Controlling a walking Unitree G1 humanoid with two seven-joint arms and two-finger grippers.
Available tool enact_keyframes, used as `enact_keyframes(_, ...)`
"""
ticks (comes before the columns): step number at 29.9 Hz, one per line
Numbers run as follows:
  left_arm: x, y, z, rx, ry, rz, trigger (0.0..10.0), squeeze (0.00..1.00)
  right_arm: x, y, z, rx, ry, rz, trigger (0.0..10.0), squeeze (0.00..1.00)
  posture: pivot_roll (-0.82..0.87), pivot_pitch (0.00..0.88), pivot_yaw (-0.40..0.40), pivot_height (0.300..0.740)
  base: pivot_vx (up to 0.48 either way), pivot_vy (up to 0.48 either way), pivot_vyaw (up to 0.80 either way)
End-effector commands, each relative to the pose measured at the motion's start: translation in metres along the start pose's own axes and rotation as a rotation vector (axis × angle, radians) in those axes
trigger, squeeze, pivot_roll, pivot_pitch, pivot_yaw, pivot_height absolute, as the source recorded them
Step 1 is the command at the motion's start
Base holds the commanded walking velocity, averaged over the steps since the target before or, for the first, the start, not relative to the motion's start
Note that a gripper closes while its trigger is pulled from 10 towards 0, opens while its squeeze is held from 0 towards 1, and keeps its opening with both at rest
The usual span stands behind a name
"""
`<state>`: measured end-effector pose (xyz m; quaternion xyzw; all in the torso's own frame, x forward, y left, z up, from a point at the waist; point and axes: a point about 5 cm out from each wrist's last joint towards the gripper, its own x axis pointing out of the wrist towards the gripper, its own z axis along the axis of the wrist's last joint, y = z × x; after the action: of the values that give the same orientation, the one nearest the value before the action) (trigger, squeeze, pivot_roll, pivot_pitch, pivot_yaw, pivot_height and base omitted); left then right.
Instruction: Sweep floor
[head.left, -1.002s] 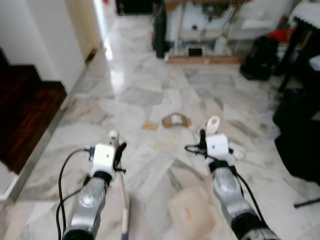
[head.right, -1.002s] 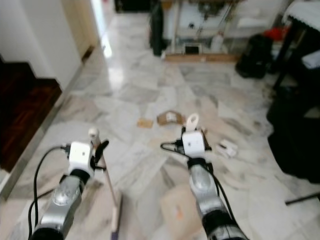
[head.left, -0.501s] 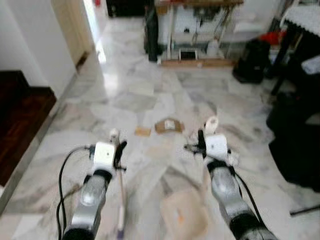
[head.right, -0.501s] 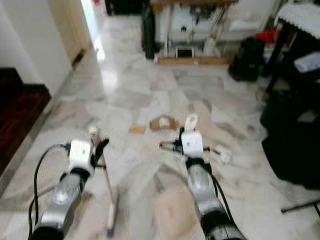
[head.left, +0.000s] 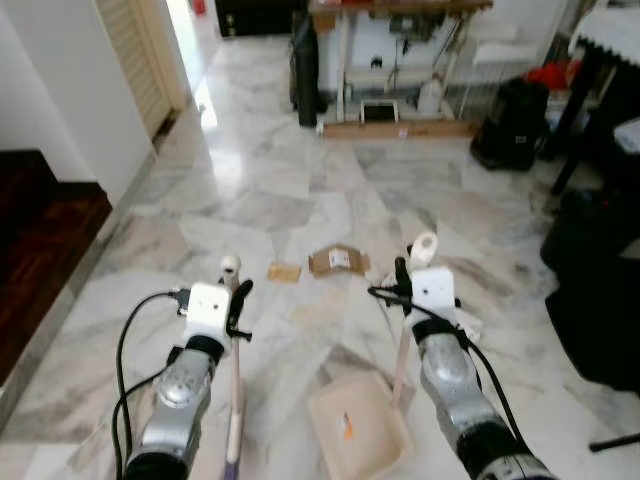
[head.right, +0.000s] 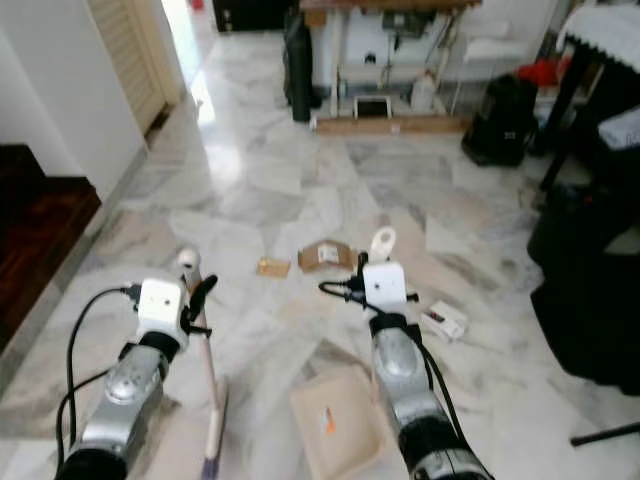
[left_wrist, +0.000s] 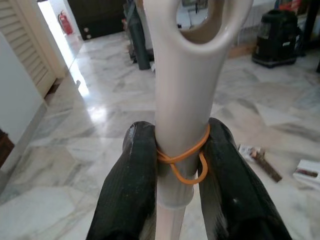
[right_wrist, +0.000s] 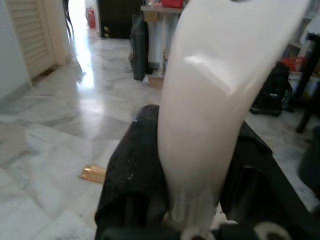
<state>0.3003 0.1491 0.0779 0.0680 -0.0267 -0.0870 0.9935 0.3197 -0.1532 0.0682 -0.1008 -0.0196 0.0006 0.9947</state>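
Approach step: left gripper (left_wrist: 172, 165) jaws clenched on the cream plastic broom handle (left_wrist: 182, 100), right gripper (right_wrist: 200, 165) grasping the beige dustpan's (head.left: 358, 428) white handle (right_wrist: 220, 100); next, advance toward the brown cardboard scraps (head.left: 338, 262).

1. The dustpan (head.left: 360, 427) now sits further toward the robot's left, under the right gripper (head.left: 404, 277), and reads sharp instead of blurred.
2. The camera has turned, so the dark wooden step (head.left: 40, 240) shows less.
3. The cardboard scraps (head.left: 338, 262) appear slightly lower.
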Motion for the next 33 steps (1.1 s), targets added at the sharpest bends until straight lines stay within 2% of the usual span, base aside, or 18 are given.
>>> enact_keyframes(1,0.0027,0.0106,0.0096,0.021,-0.041,0.026,10.0,0.0,0.0079,0.006,0.0151,-0.009,-0.061,0.023,10.0,0.0,0.07,0.0,0.028,0.74,0.27,0.0,0.0)
enact_keyframes(33,0.0034,0.0098,0.0097,0.02,-0.042,0.022,10.0,0.0,0.008,0.0081,0.0152,-0.003,-0.06,0.029,10.0,0.0,0.07,0.0,0.029,0.74,0.27,0.0,0.0)
